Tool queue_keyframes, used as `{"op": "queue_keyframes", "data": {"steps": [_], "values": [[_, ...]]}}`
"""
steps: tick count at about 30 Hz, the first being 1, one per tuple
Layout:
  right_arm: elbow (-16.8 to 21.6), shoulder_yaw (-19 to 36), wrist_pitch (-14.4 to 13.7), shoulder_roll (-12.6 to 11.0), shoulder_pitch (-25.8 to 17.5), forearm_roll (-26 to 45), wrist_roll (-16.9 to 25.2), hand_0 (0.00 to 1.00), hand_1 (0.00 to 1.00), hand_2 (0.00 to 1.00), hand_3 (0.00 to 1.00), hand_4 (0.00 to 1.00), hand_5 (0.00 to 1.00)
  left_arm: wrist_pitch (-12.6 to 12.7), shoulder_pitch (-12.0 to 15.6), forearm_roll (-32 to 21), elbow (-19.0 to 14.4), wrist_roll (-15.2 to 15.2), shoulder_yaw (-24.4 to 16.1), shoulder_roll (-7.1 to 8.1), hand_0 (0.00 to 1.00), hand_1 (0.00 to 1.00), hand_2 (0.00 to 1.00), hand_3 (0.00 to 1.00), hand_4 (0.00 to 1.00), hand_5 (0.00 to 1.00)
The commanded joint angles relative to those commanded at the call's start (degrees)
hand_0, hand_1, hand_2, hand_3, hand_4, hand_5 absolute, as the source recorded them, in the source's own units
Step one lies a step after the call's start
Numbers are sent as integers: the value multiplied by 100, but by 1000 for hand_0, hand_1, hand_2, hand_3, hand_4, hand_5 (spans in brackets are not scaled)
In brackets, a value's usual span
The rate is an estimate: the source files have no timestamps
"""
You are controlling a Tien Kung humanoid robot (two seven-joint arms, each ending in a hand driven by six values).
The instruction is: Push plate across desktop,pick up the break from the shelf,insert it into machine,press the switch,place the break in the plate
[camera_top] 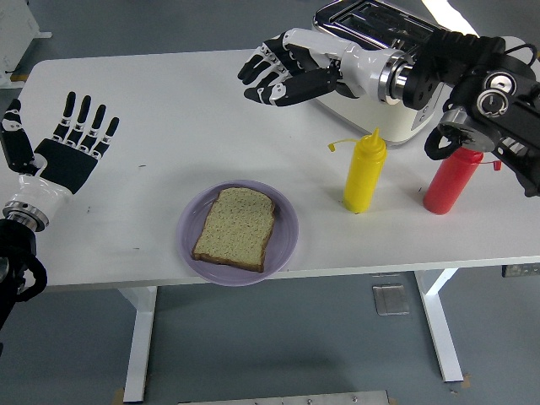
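White desk (169, 110), smooth matte top, rounded corners, on white legs over grey floor. Bread (234, 228): one square slice, pale porous crumb with a darker brown crust, lies flat inside the plate (285, 245), tilted a little off square. Plate is round, lilac, shallow-rimmed, glossy, near the desk's front edge. Right hand (283, 67) held in the air over the far part of the desk, just left of the toaster (405, 118), well apart from the plate; fingers (261, 80) released, loosely spread, black jointed segments on a glossy white shell, grasping nothing. Its forearm runs back to the right: chrome ring, then bulky black joints with round metal caps. Left hand (72, 148) at the left edge above the desk, palm up, black palm, fingers straight and fanned, segmented with white bands, empty. Toaster is cream-coloured, boxy with rounded corners, polished metal top with slots, a row of small holes along its side; partly hidden by the right arm. Yellow bottle (364, 173), soft plastic, conical nozzle with loose cap strap, stands upright right of the plate. Red bottle (451, 181), same shape, stands beside it, nozzle hidden behind the arm.
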Motion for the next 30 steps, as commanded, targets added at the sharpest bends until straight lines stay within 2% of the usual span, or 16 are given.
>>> {"op": "queue_keyframes", "data": {"steps": [4,6,10,11,13,16,17,22,23,28,29,30], "values": [[74,568,-150,-255,-507,455,267,585,653,656,624,691,238,6,25,-43,-239,19,-10,-23,817,752,703,707,795,998],[93,857,-222,-368,-784,705,409,624,661,655,629,691,241,13,44,-58,-341,20,-25,-29,818,753,701,707,796,998],[71,1386,-428,-506,-1304,1159,663,624,661,655,629,691,241,25,74,-71,-446,20,-54,-38,818,753,701,707,796,998],[67,1470,-462,-521,-1392,1237,703,666,673,653,633,691,250,27,77,-73,-459,20,-57,-38,818,753,701,706,795,998],[54,1715,-548,-547,-1647,1473,809,666,673,653,633,691,250,37,82,-83,-506,19,-63,-37,818,753,701,706,795,998],[47,2076,-631,-535,-2032,1819,939,666,673,653,633,691,250,53,82,-114,-596,12,-67,-28,818,753,701,706,795,998],[49,2201,-656,-514,-2161,1937,995,715,684,657,638,703,292,61,77,-128,-636,9,-60,-21,818,753,701,707,795,998],[83,2790,-711,-404,-2762,2429,1216,715,684,657,638,703,292,98,57,-200,-813,-10,-33,10,818,753,701,707,795,998],[86,2908,-721,-380,-2882,2515,1262,752,708,664,645,714,336,104,53,-217,-851,-12,-27,17,818,753,700,706,795,998],[77,3298,-761,-277,-3330,2807,1460,752,708,664,645,714,336,137,30,-290,-995,-30,-1,39,818,753,700,706,795,998],[73,3352,-777,-250,-3408,2881,1496,783,726,678,652,731,395,143,24,-303,-1020,-33,5,43,818,753,698,706,795,998],[70,3393,-791,-228,-3470,2941,1525,783,726,678,652,731,395,147,19,-314,-1038,-36,10,46,818,753,698,706,795,998]]}}
